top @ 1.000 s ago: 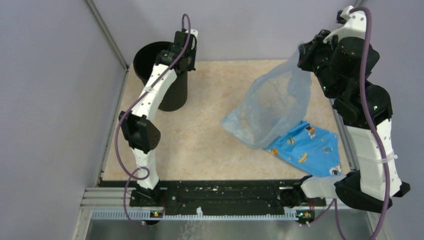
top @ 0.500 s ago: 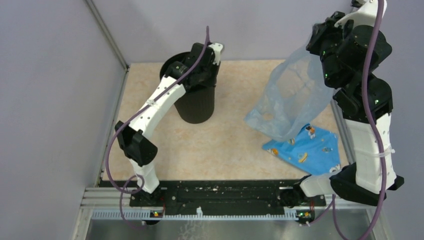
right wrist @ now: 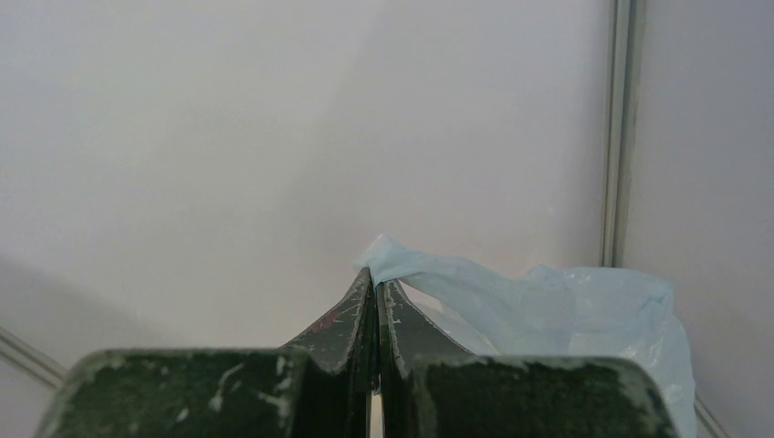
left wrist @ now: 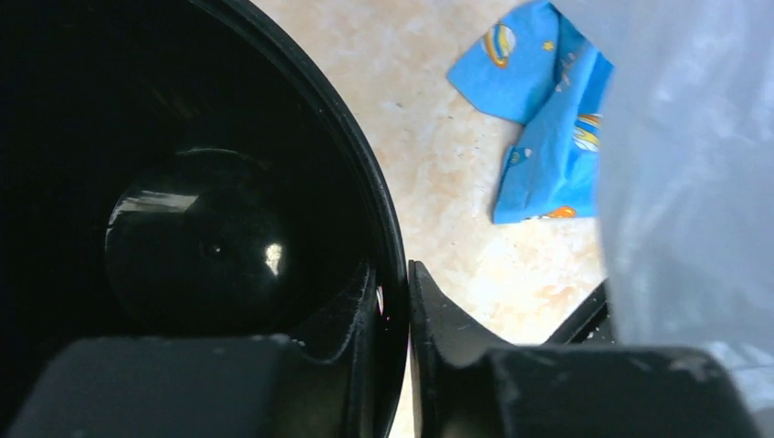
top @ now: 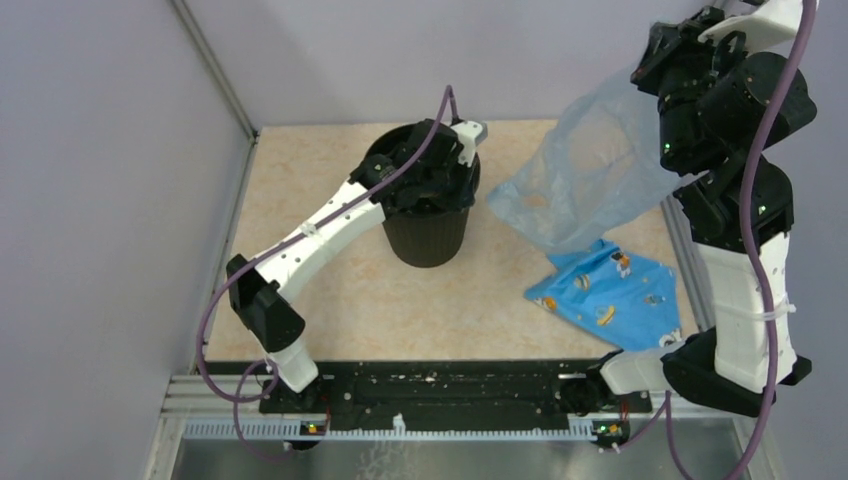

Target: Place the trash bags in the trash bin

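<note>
Grey walls point(top: 100, 200) close in a beige marbled table point(top: 300, 160), and my 2 arms reach out over it from the near edge. The bin point(top: 425, 235) stands upright near the middle of the table, toward the back. My left gripper point(left wrist: 394, 292) sits down on its right-hand rim, 1 finger point(left wrist: 351, 319) inside the black wall and the other outside, the rim running up between them. The gaps are so thin that I cannot tell whether the jaws pinch the rim or stand just off it. The inside of the bin shows only its shiny bottom.

My right gripper point(right wrist: 374, 287) is raised high at the right rear, clenched on a top edge of the bag point(top: 590, 170). The film hangs down from it in a loose, half-open sheet, to the right of the bin and apart from it. Its lower end hangs over the far edge of a blue printed cloth point(top: 610, 295) lying flat on the table; I cannot tell if it touches.
</note>
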